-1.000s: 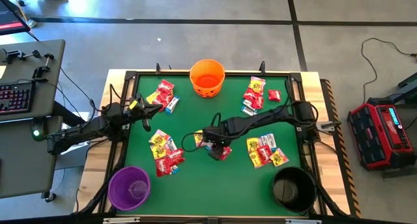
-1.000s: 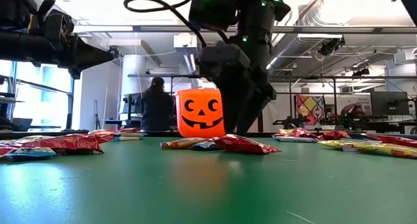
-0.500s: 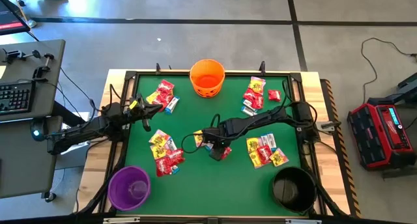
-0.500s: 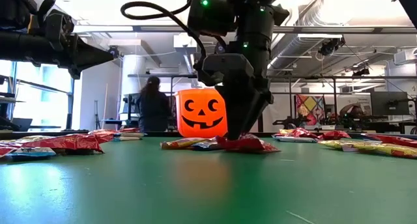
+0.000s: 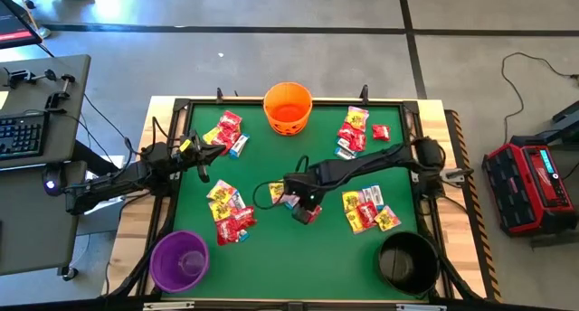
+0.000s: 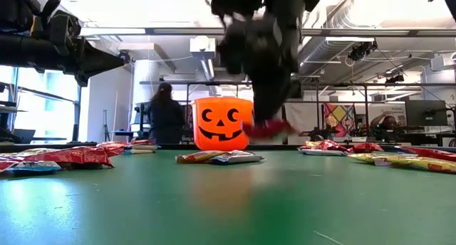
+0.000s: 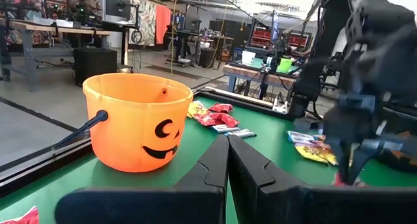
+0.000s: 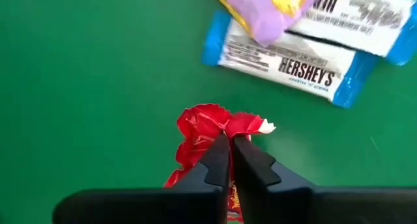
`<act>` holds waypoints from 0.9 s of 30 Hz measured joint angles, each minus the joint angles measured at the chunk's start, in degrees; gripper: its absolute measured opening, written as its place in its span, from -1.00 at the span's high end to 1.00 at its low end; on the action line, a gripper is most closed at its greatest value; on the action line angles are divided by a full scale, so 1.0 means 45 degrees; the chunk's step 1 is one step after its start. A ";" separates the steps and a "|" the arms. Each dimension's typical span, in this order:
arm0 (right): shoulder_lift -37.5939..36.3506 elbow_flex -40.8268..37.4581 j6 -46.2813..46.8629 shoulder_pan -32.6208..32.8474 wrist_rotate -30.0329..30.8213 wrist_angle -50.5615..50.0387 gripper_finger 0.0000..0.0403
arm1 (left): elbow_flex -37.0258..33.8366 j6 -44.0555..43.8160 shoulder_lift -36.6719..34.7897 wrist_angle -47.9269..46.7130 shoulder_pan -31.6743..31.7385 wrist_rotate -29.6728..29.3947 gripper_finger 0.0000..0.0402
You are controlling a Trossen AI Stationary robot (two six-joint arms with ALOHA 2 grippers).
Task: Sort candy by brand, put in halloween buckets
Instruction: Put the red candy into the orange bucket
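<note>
Wrapped candy packets lie in heaps on the green table (image 5: pixel 271 248): red, yellow and white-blue ones at the far left (image 5: pixel 226 130), near left (image 5: pixel 228 212), far right (image 5: pixel 355 130) and right (image 5: pixel 369 210). The orange halloween bucket (image 5: pixel 288 108) stands at the far edge, the purple one (image 5: pixel 179 259) at the near left, the black one (image 5: pixel 405 259) at the near right. My right gripper (image 5: pixel 308 210) is near mid-table, shut on a red packet (image 6: pixel 267 129). My left gripper (image 5: pixel 203 169) hovers shut over the left side, pointing across the table to the right, past the orange bucket (image 7: pixel 133 129). My right gripper pinches the red packet between its two fingers at a crumpled edge (image 8: pixel 210 127), where the wrapper bunches up. The fingers come from above, pointing down. The packet (image 6: pixel 267 129) hangs at the fingertips, lifted clear of the table and roughly level.
A white-blue packet (image 8: pixel 287 64) and a yellow one (image 8: pixel 273 6) lie on the table just beside the lifted packet. Bare green surface stretches across the table's middle and near edge. A red case (image 5: pixel 529 184) sits on the floor beyond the right edge.
My right gripper has come down on the red packet near mid-table, shut on it and risen, lifting it clear of the table. The white-blue and yellow packets beside it have stayed where they were.
</note>
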 joint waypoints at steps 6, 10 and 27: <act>-0.1683 0.0000 0.0272 -0.0363 0.0337 0.0061 1.00 | 0.0000 -0.0222 0.0000 0.0005 0.0000 0.0003 1.00; -0.2599 0.0005 0.0043 -0.0785 0.1210 0.0589 1.00 | 0.0000 -0.0233 0.0000 0.0000 0.0000 0.0002 1.00; -0.2999 0.0005 -0.2310 -0.3372 0.2808 0.7072 1.00 | 0.0000 -0.0654 0.0000 -0.0053 0.0005 0.0238 1.00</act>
